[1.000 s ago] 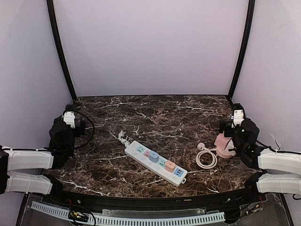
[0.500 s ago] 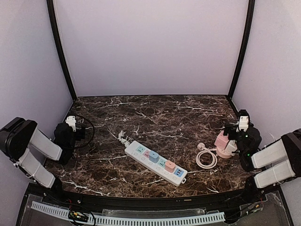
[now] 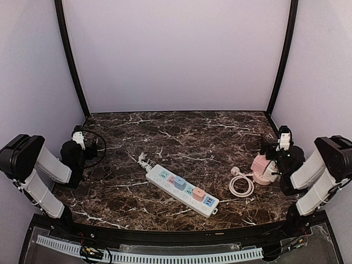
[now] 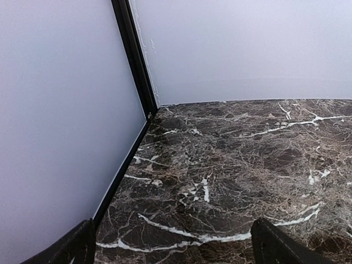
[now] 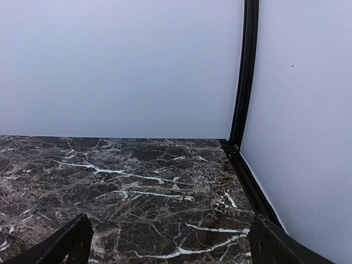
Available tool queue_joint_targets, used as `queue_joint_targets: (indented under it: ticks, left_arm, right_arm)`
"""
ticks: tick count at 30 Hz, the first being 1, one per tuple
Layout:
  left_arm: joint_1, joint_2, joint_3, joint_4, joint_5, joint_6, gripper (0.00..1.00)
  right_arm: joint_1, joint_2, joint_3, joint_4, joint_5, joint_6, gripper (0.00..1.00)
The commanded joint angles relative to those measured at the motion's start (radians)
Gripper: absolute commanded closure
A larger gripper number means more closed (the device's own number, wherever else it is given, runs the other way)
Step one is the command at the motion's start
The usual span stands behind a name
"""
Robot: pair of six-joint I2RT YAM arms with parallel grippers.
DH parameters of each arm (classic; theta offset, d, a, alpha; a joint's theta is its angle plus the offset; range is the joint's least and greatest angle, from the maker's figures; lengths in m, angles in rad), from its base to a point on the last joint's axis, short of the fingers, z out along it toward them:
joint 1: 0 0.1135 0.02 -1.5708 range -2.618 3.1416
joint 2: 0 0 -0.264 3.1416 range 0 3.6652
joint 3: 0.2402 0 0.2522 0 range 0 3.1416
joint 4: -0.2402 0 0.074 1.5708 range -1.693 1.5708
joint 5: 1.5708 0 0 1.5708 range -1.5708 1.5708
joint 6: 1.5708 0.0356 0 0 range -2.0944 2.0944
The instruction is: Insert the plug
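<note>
A white power strip (image 3: pixel 181 190) with pastel blue and pink sockets lies diagonally on the dark marble table (image 3: pixel 187 137). To its right, a white cable coil (image 3: pixel 241 185) ends in a small white plug (image 3: pixel 235 171) and leads to a pink device (image 3: pixel 262 168). My left gripper (image 3: pixel 77 142) is folded back at the table's left edge, far from the strip. Next to the pink device is my right gripper (image 3: pixel 284 144), at the right edge. In the wrist views the left gripper (image 4: pixel 176 250) and right gripper (image 5: pixel 170 247) are open over bare marble, holding nothing.
Pale walls with black corner posts (image 3: pixel 70 60) enclose the table on three sides. A black cable loop (image 3: pixel 102 148) lies beside the left gripper. A short white cord stub (image 3: pixel 144 160) sticks out of the strip's far end.
Both arms have folded back toward the side walls, their elbows rising. The grippers stayed open near the table edges. Strip, plug and pink device have not moved.
</note>
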Motion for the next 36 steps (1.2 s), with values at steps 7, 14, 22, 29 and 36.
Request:
queue_joint_targets:
  ticks: [7,14,22,29,36]
  left_arm:
    - [0.006,0.001,0.035,-0.060,-0.048,-0.035,0.01]
    - [0.006,0.000,0.036,-0.065,-0.052,-0.039,0.01]
    - [0.006,0.000,0.036,-0.065,-0.052,-0.039,0.01]
    - [0.006,0.000,0.035,-0.065,-0.052,-0.039,0.01]
    - [0.006,0.000,0.035,-0.065,-0.052,-0.039,0.01]
  right_arm:
    - [-0.007,0.001,0.099,-0.128,-0.028,0.017,0.01]
    - [-0.009,0.002,0.098,-0.126,-0.027,0.016,0.01]
    - [-0.007,0.001,0.097,-0.124,-0.026,0.016,0.01]
    - [-0.007,0.000,0.093,-0.115,-0.049,0.007,0.01]
    - [-0.007,0.001,0.098,-0.127,-0.073,0.005,0.01]
